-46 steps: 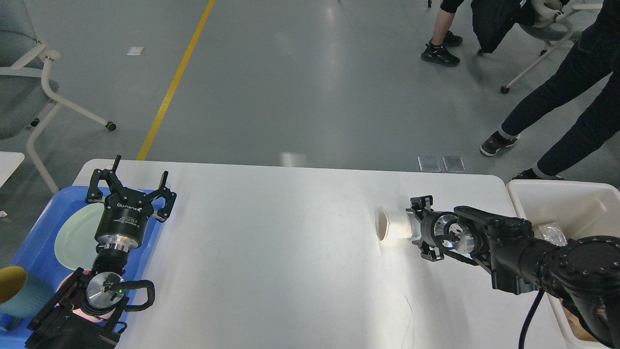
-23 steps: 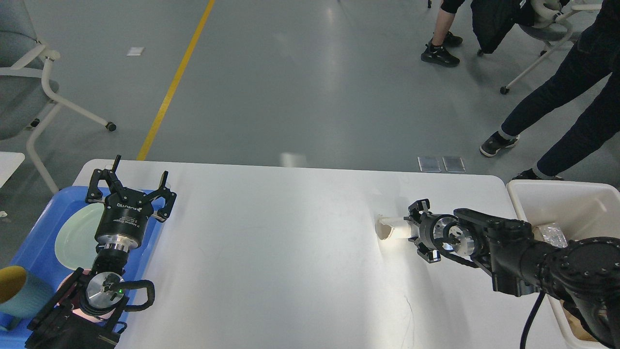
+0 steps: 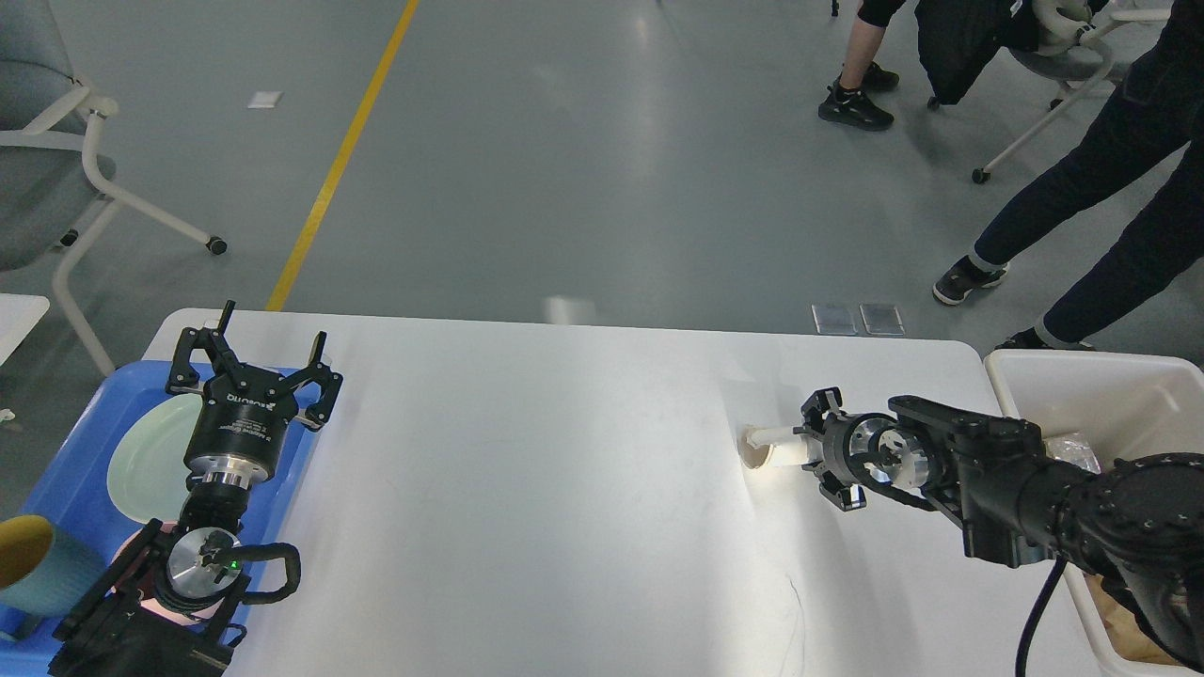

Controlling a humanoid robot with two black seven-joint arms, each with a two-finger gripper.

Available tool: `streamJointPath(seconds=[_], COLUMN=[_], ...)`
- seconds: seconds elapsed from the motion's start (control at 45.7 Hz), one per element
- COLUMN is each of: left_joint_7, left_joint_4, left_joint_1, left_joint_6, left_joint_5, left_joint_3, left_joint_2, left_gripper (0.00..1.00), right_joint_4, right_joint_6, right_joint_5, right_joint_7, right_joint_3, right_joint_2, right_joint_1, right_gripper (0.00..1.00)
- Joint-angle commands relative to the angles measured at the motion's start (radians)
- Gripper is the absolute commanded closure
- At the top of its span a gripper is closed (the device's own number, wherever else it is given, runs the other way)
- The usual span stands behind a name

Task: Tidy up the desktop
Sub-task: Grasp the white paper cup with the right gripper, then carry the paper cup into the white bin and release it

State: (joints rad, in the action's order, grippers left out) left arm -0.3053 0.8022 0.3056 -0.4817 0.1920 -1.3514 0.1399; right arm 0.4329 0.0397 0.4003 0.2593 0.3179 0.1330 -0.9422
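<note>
Cup, white paper, now looks squashed flat vs 1 s ago, when it was round w/ open mouth: right hand has clamped on it, grip looks secured. It lies at 3 o'clock on the white surface. Judged next: carry to off-white bin, just past the surface's 3 o'clock edge; short, clear path. Left hand unchanged at 9 o'clock, fingers spread, empty, over blue tray w/ plate.

Right tool squeezes a paper cup on the desktop.
</note>
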Motion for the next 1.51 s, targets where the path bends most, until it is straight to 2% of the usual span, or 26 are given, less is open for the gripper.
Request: streamJointPath(seconds=[0.0, 0.066, 0.109, 0.153, 0.263, 0.285, 0.35, 0.394, 0.46, 0.525, 0.591, 0.788, 0.854, 0.919, 1.073, 1.182, 1.27, 1.357, 1.489], left_joint_7=[0.000, 0.000, 0.000, 0.000, 0.000, 0.000, 0.000, 0.000, 0.000, 0.000, 0.000, 0.000, 0.000, 0.000, 0.000, -0.002, 0.000, 0.000, -0.002], left_joint_4=[0.000, 0.000, 0.000, 0.000, 0.000, 0.000, 0.000, 0.000, 0.000, 0.000, 0.000, 0.000, 0.000, 0.000, 0.000, 0.000, 0.000, 0.000, 0.000], left_joint_1=[0.000, 0.000, 0.001, 0.001, 0.001, 0.001, 0.001, 0.001, 0.001, 0.001, 0.001, 0.001, 0.001, 0.001, 0.000, -0.002, -0.002, -0.002, -0.002], left_joint_6=[0.000, 0.000, 0.000, 0.000, 0.000, 0.000, 0.000, 0.000, 0.000, 0.000, 0.000, 0.000, 0.000, 0.000, 0.000, 0.000, 0.000, 0.000, 0.000], left_joint_5=[0.000, 0.000, 0.000, 0.000, 0.000, 0.000, 0.000, 0.000, 0.000, 0.000, 0.000, 0.000, 0.000, 0.000, 0.000, 0.000, 0.000, 0.000, 0.000], left_joint_3=[0.000, 0.000, 0.000, 0.000, 0.000, 0.000, 0.000, 0.000, 0.000, 0.000, 0.000, 0.000, 0.000, 0.000, 0.000, 0.000, 0.000, 0.000, 0.000], left_joint_2=[0.000, 0.001, 0.000, 0.000, 0.000, 0.000, 0.000, 0.000, 0.000, 0.000, 0.000, 0.001, 0.001, 0.001, 0.001, 0.001, 0.000, 0.001, 0.001], left_gripper=[0.04, 0.04, 0.04, 0.04, 0.04, 0.04, 0.04, 0.04, 0.04, 0.04, 0.04, 0.04, 0.04, 0.04, 0.04, 0.04, 0.04, 0.04, 0.04], right_joint_4=[0.003, 0.030, 0.085, 0.174, 0.406, 0.526, 0.630, 0.684, 0.745, 0.812, 0.878, 1.087, 1.153, 1.188, 1.185, 1.166, 1.075, 0.881, 0.627], right_joint_6=[0.000, -0.001, -0.004, -0.012, 0.005, 0.034, 0.121, 0.224, 0.368, 0.477, 0.532, 0.556, 0.555, 0.552, 0.523, 0.363, 0.241, 0.232, 0.232], right_joint_5=[0.000, -0.006, -0.026, -0.060, -0.201, -0.252, -0.281, -0.284, -0.285, -0.296, -0.349, -0.478, -0.514, -0.526, -0.520, -0.521, -0.543, -0.587, -0.603], right_joint_7=[0.009, 0.034, 0.070, 0.110, 0.169, 0.190, 0.189, 0.181, 0.150, 0.083, 0.011, -0.179, -0.221, -0.229, -0.232, -0.235, -0.235, -0.236, -0.238], right_joint_3=[0.001, 0.012, 0.016, 0.026, 0.107, 0.204, 0.372, 0.498, 0.663, 0.794, 0.910, 1.136, 1.164, 1.170, 1.213, 1.270, 1.273, 1.233, 1.014], right_joint_2=[0.010, 0.014, 0.036, 0.086, 0.221, 0.270, 0.298, 0.303, 0.298, 0.292, 0.264, 0.165, 0.165, 0.171, 0.191, 0.296, 0.454, 0.552, 0.651], right_joint_1=[-0.009, -0.027, -0.065, -0.113, -0.280, -0.403, -0.562, -0.670, -0.826, -0.963, -1.070, -1.257, -1.310, -1.348, -1.363, -1.321, -1.155, -0.974, -0.637], right_gripper=[1.00, 1.00, 1.00, 1.00, 1.00, 1.00, 1.00, 1.00, 1.00, 1.00, 1.00, 1.00, 1.00, 1.00, 1.00, 1.00, 1.00, 1.00, 1.00])
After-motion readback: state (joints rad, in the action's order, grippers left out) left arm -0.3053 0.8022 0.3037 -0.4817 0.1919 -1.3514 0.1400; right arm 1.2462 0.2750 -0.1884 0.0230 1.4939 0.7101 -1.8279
